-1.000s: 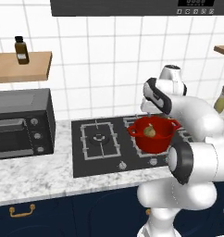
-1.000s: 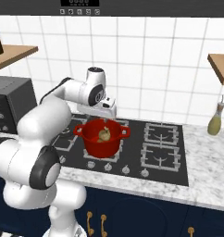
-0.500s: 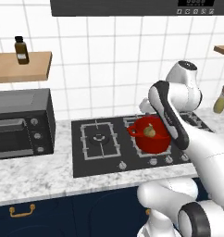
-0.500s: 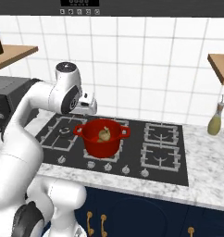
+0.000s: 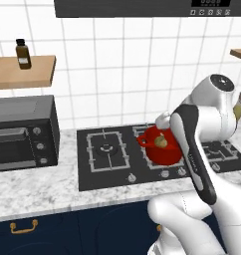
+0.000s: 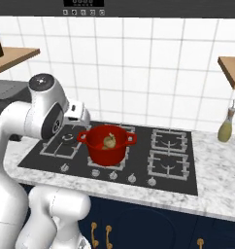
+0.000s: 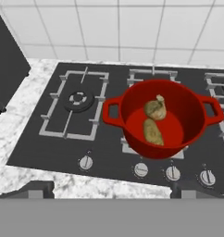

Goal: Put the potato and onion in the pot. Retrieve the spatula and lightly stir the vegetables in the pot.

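Observation:
The red pot [image 7: 164, 121] stands on the front middle burner of the hob, and it also shows from the base as the pot [image 6: 107, 146] and the pot [image 5: 161, 148]. Inside it lie the onion [image 7: 155, 109] and the potato [image 7: 153, 133], close together. My gripper [image 7: 113, 189] is open, with nothing between its fingers. It hovers in front of and to the left of the pot, looking down at it. The white hand [image 6: 78, 113] sits just left of the pot's rim. The spatula is out of view.
The black hob [image 5: 107, 152] has a row of knobs along its front edge. A dark toaster oven [image 5: 23, 132] stands at the left on the marble counter [image 5: 38, 191]. A brown bottle [image 5: 24, 54] sits on the left shelf, and an oil bottle [image 6: 226, 125] at the right.
The arm has swung the hand from above the pot away to its left. The jaws stay wide. Pot, potato and onion have not moved.

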Robot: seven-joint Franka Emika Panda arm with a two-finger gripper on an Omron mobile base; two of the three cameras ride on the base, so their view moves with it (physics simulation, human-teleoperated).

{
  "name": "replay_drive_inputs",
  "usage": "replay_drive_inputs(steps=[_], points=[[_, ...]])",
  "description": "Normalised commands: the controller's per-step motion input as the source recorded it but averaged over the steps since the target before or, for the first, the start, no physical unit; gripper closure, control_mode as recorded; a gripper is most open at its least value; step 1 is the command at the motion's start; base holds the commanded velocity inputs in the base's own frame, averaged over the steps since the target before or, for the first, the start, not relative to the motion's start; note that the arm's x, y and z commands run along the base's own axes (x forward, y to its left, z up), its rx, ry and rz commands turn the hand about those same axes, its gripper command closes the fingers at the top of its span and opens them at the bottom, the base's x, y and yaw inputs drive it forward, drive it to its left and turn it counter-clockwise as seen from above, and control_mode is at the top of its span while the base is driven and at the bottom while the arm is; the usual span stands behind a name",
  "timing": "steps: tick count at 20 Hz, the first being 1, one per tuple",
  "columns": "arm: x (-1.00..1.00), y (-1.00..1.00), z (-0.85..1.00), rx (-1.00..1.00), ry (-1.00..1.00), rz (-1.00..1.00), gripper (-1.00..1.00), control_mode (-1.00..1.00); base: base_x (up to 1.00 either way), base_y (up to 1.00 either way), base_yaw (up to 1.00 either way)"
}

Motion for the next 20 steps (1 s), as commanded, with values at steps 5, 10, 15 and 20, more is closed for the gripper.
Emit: replay_drive_inputs(steps=[5,10,15,20], points=[[0.0,0.0,0.0,0.0,0.0,0.0,-1.0,-1.0,0.0,0.0,0.0],[0.0,0.0,0.0,0.0,0.0,0.0,-1.0,1.0,-0.06,-0.39,0.0],[0.0,0.0,0.0,0.0,0.0,0.0,-1.0,1.0,-0.46,-1.0,0.0],[0.0,0.0,0.0,0.0,0.0,0.0,-1.0,1.0,-0.36,-1.0,-0.07]])
